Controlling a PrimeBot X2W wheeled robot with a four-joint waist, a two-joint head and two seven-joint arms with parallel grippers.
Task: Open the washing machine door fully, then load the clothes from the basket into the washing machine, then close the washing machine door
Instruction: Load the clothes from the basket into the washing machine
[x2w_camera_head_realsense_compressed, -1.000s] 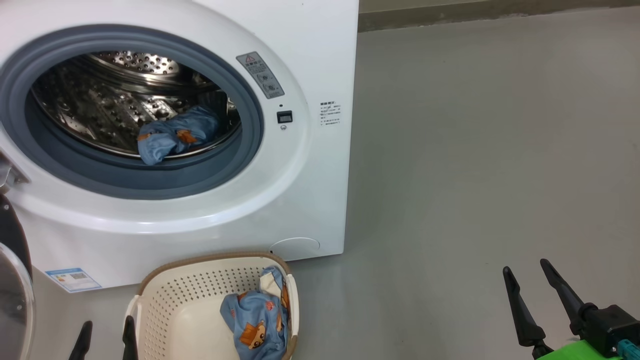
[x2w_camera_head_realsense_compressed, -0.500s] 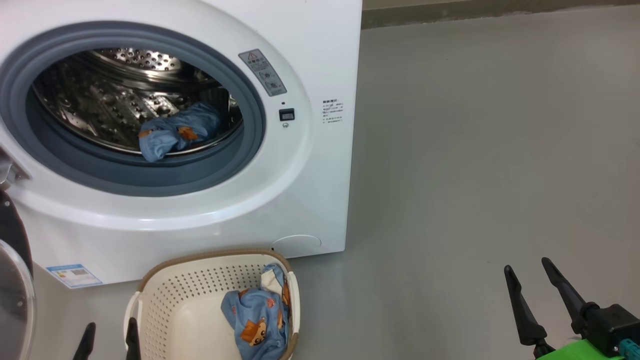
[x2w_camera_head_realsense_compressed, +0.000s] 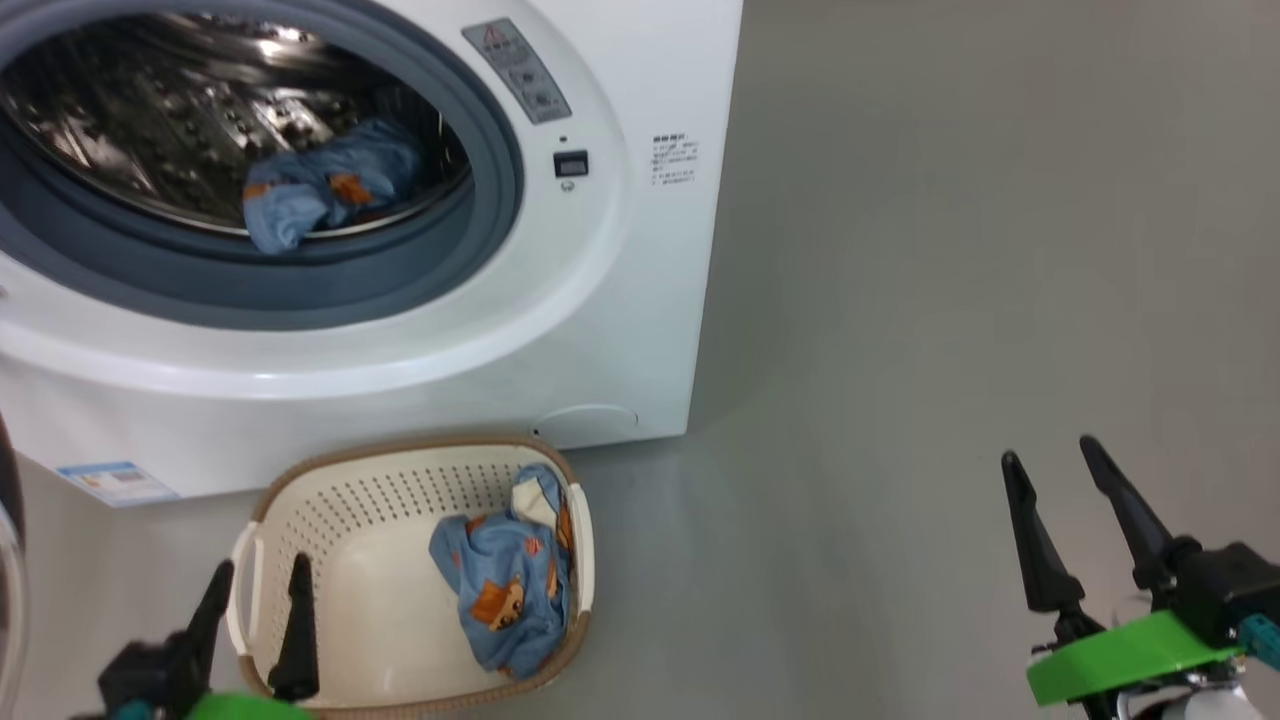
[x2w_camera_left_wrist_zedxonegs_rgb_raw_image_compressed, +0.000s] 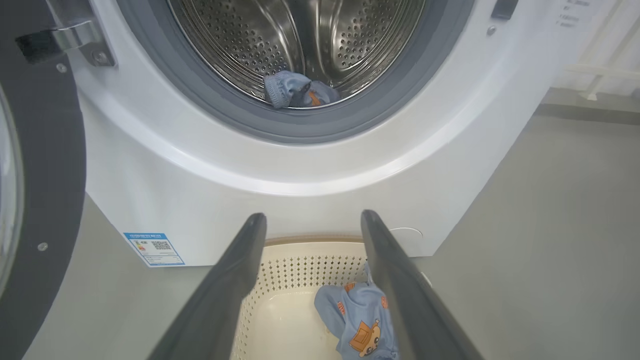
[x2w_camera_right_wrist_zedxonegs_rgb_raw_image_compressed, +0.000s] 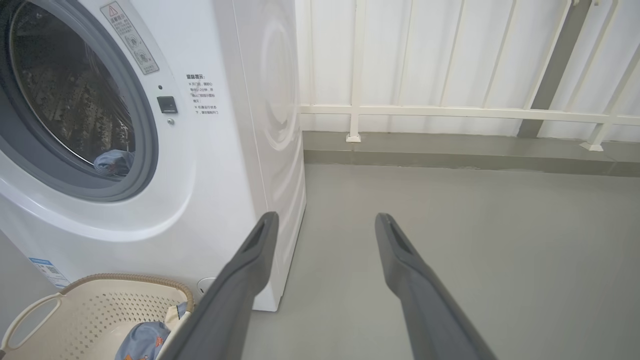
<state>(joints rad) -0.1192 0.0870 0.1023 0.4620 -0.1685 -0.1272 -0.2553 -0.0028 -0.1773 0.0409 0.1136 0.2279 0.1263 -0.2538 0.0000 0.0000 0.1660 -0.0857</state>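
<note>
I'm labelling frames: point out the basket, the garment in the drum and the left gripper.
basket (x2w_camera_head_realsense_compressed: 400, 500), head view, perforated far wall
garment in the drum (x2w_camera_head_realsense_compressed: 320, 190), head view, fabric middle
left gripper (x2w_camera_head_realsense_compressed: 262, 562), head view, midway between fingertips

Head above, wrists low: basket (x2w_camera_head_realsense_compressed: 380, 497) common

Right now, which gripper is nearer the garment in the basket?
Left. The left gripper is open at the left end of the basket, across from the garment; the right gripper is open over bare floor, far off to its right.
</note>
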